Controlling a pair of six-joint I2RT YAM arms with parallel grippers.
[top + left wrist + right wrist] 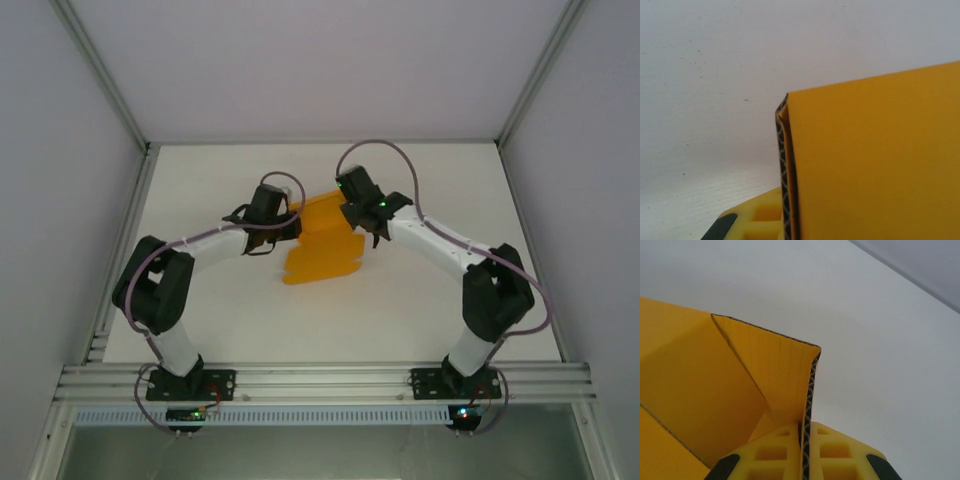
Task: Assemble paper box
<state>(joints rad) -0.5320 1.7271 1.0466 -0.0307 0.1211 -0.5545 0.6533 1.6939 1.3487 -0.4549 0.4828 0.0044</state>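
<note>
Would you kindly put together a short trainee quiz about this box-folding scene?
1. True or false: the right gripper is shut on an edge of the paper box.
2. In the top view, the left gripper is at the box's: A) left side, B) near edge, C) nowhere near it.
3. Fill in: the table under the box is ___ in colour.
Key: 1 true; 2 A; 3 white.
</note>
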